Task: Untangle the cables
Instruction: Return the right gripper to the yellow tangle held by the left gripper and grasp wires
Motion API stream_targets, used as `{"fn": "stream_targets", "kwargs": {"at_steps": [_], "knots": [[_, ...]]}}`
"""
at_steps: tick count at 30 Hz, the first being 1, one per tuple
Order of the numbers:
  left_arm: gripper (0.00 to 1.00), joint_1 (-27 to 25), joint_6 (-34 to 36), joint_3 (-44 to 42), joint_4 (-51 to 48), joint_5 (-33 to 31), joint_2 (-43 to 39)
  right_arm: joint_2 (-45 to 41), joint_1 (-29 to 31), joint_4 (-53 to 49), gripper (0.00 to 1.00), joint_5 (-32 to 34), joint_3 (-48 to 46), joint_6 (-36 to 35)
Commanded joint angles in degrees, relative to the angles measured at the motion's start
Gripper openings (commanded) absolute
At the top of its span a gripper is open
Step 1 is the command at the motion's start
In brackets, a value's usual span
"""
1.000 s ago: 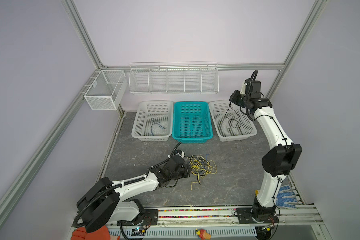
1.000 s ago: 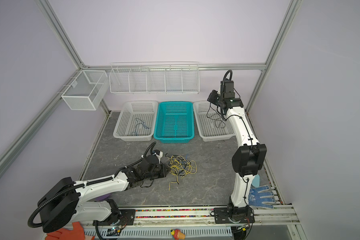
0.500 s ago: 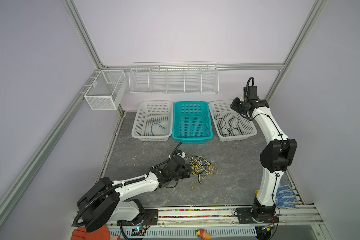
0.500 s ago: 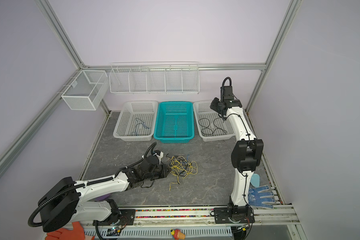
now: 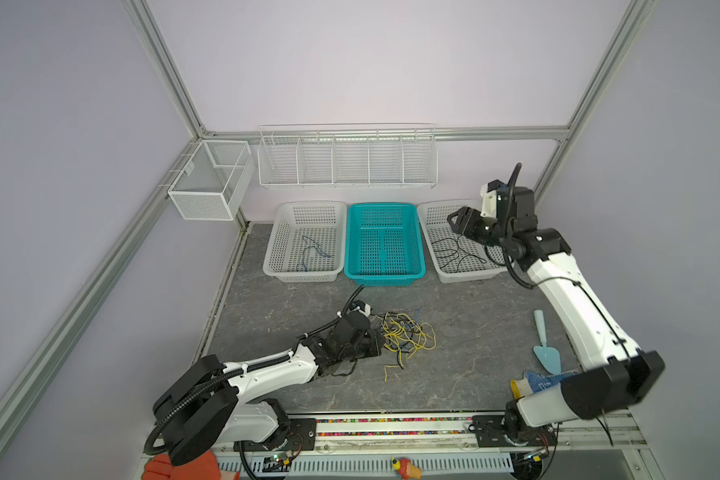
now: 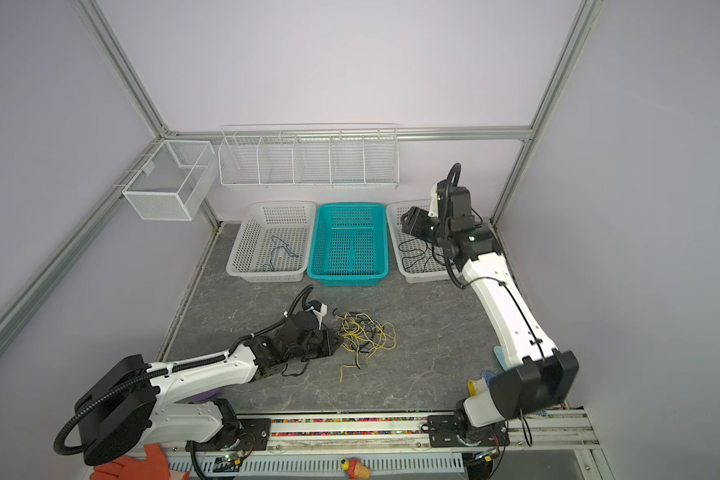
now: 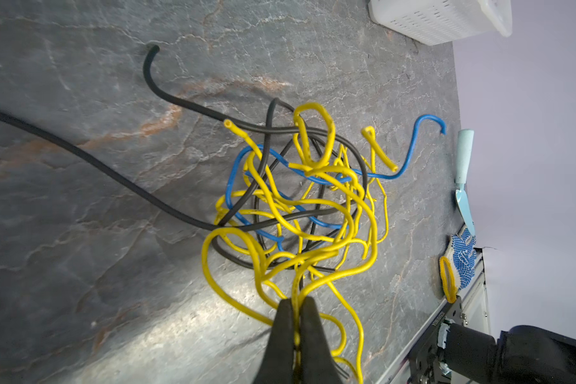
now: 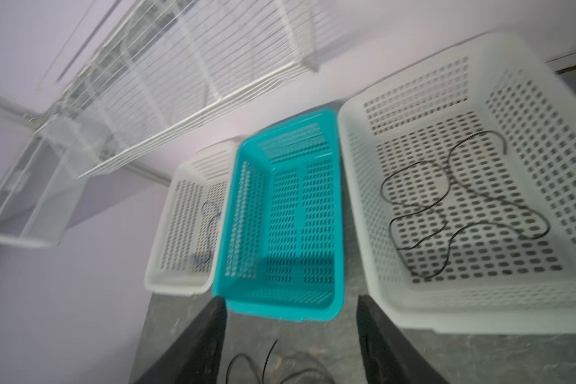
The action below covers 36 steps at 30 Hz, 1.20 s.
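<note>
A: So, where is the tangle of cables (image 5: 408, 338)?
B: On the grey table (image 5: 474, 332), in front of the teal basket (image 5: 385, 276). Yellow, black and blue wires are knotted into one loose heap.
A: And the left gripper (image 7: 298, 304)?
B: Low over the table at the heap's edge. Its jaws are pressed together on a yellow strand (image 7: 308, 288) — the left wrist view shows the strand pinched right between the tips.
A: The right gripper (image 8: 290, 299)?
B: Raised above the right white basket (image 5: 466, 277), jaws standing apart with nothing between them.
A: What lies in that basket?
B: One black cable (image 8: 463, 199), slack on the floor in a few wide loops and touching no other wire.
A: Any more?
B: A blue cable (image 5: 312, 251) lies in the left white basket (image 5: 300, 277) — well apart from the heap.
</note>
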Motion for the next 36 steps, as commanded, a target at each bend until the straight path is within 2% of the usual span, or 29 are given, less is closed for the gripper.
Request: {"fn": "stream_targets", "kwargs": {"at_steps": [1,5,9,15,22,27,31,36], "knots": [[0.0,-0.4,-0.5,1.3,-0.6,-0.3,-2.6,-6.4,1.8,7.2,0.65,-5.8,-12.6,1.7],[0.0,-0.4,-0.7,0.3,-1.0,-0.9,-6.3,-10.8,6.7,8.4,0.65,-12.0,-22.8,-2.8],[0.0,-0.4,-1.8,-1.7,-0.1,-1.5,-10.5,-12.8,11.8,10.0,0.64,-12.4,-31.1,-8.2],[0.0,-0.4,-4.4,-4.3,2.0,-1.2,-13.8,-17.5,14.3,20.1,0.6,-15.6,-43.5,-9.0],[0.0,-0.4,-5.8,-5.1,-2.5,-2.7,-19.2,-19.9,16.1,32.3,0.56,-16.2,-54.3,-7.3],[0.0,-0.4,-6.9,-5.8,-5.8,-4.0,-25.0,-16.3,19.6,35.2,0.5,-11.9,-57.1,-8.8],[0.0,-0.4,-7.0,-5.8,-7.4,-4.6,-26.8,-13.8,21.2,37.8,0.46,-11.0,-57.4,-8.9],[0.0,-0.4,-7.0,-5.5,-8.9,-5.0,-27.9,-13.1,22.6,35.4,0.31,-4.1,-57.1,-9.6]]}}
